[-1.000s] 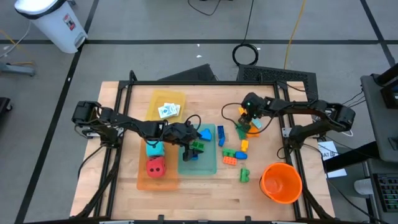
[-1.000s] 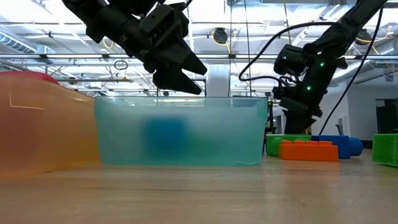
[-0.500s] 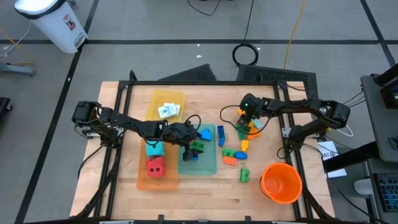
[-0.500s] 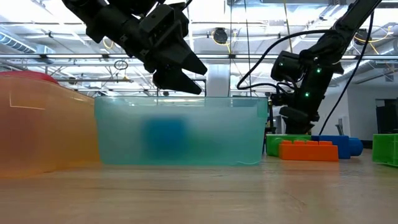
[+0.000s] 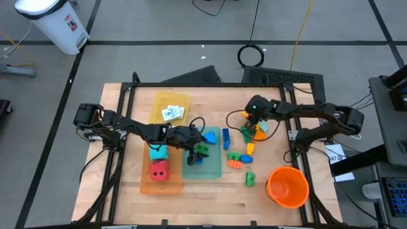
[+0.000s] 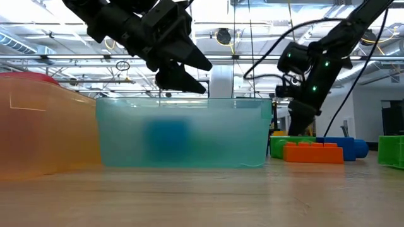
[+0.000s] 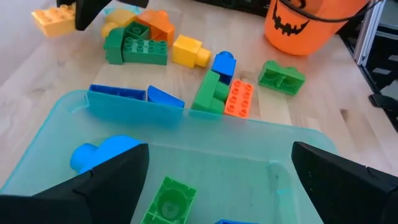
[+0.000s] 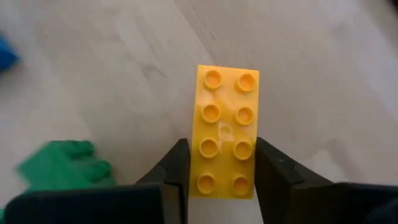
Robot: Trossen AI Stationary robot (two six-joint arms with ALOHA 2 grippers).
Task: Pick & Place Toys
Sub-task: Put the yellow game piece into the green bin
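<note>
No brand or readable writing shows on the toys; the only marking is a black jack-o'-lantern face printed on the big orange bucket, and the white picture cards in the yellow tray carry a green print too small to read. The right hand has its two fingers pressed against the long sides of a yellow brick with eight studs, gripping it above bare worktop; a green brick lies just beside that hand and a blue piece shows at the edge farther off. In the high view this hand sits over the cluster of green, orange and yellow bricks, with open wood beyond it toward the frame rail. The left hand hangs with its fingers spread wide and nothing between them, over the teal tray; below it in the tray lie a blue brick and a green brick. Just past the tray's far wall lie a blue slab, a green brick and a small orange brick, close against the rim, and farther out another green brick near the bucket. To the other side of the left hand, the orange tray holds the teal die and the red die. The worktop nearest the front edge lies open.
</note>
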